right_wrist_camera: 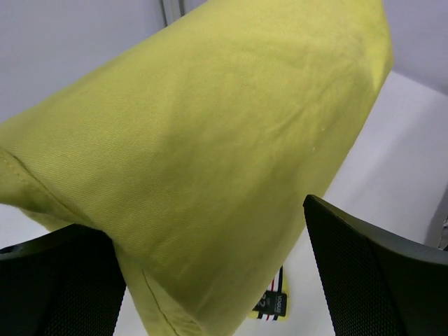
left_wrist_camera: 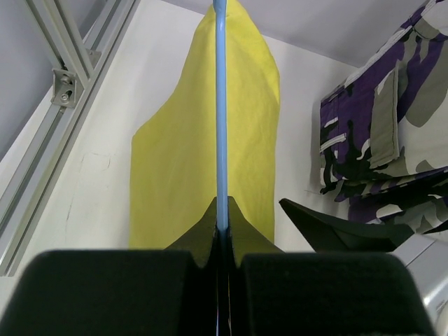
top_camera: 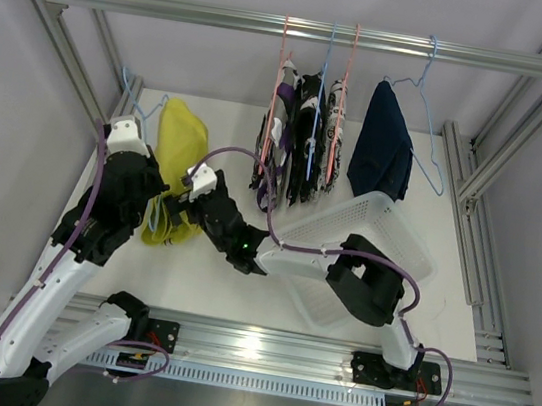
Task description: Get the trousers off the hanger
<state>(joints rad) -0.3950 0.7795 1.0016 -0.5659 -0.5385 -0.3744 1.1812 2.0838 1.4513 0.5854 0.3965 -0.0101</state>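
Yellow trousers [top_camera: 181, 140] hang folded over a blue hanger [top_camera: 131, 93] that is off the rail, over the table's left side. My left gripper [top_camera: 153, 199] is shut on the hanger's thin blue wire [left_wrist_camera: 221, 105], with the yellow cloth [left_wrist_camera: 182, 154] hanging just behind it. My right gripper [top_camera: 175, 214] stands wide open at the trousers' lower end. In the right wrist view the yellow fold [right_wrist_camera: 210, 140] lies between its fingers [right_wrist_camera: 378, 266], which do not press it. A small striped label [right_wrist_camera: 269, 305] shows under the fold.
Three patterned pairs, purple camouflage [top_camera: 276, 153], black-and-white [top_camera: 305, 137] and grey-white [top_camera: 335, 131], hang on the top rail [top_camera: 177, 10], with a navy pair [top_camera: 382, 143] to their right. A white basket [top_camera: 390, 215] sits under them, with my right arm reaching across it. Aluminium frame posts [top_camera: 469, 170] border both sides.
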